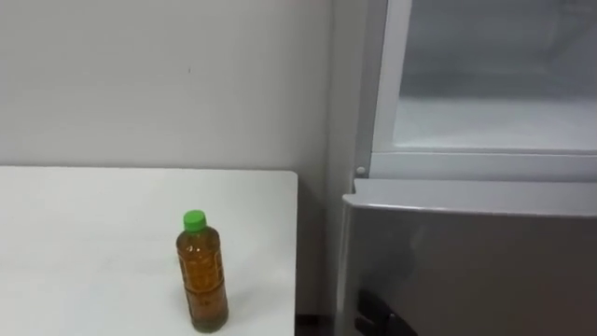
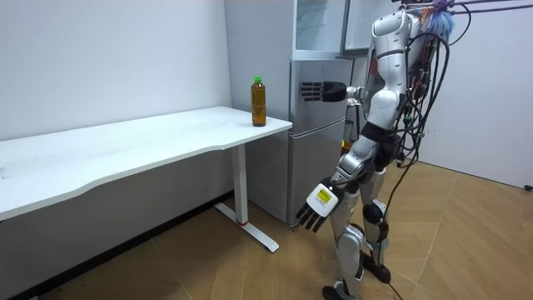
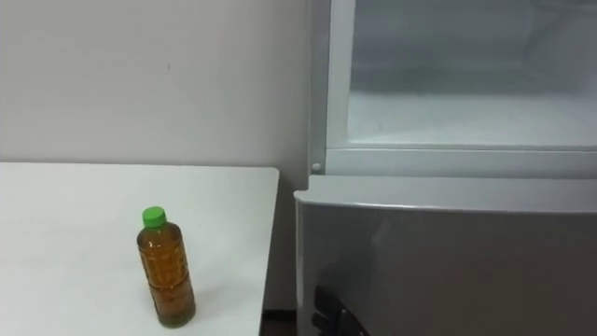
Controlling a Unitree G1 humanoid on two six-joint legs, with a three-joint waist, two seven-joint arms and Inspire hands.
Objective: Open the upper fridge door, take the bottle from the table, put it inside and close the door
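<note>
A bottle [image 1: 202, 273] of amber drink with a green cap stands upright on the white table [image 1: 84, 243], close to its right edge; it is also the bottle [image 2: 259, 101] at the table's end in the room view. The fridge's upper compartment [image 1: 494, 112] is open, pale and frosty inside. I stand facing the fridge [image 2: 316, 125]. My right hand [image 2: 321, 92] is raised in front of the grey lower door, fingers straight and empty; its dark fingertips [image 1: 378, 322] show at the bottom edge. My left hand [image 2: 315, 205] hangs open by my thigh.
The lower fridge door [image 1: 466, 261] is closed, and its top juts out below the open compartment. A narrow gap separates the table's edge from the fridge. A plain wall [image 1: 159, 75] stands behind the table. The floor is wood.
</note>
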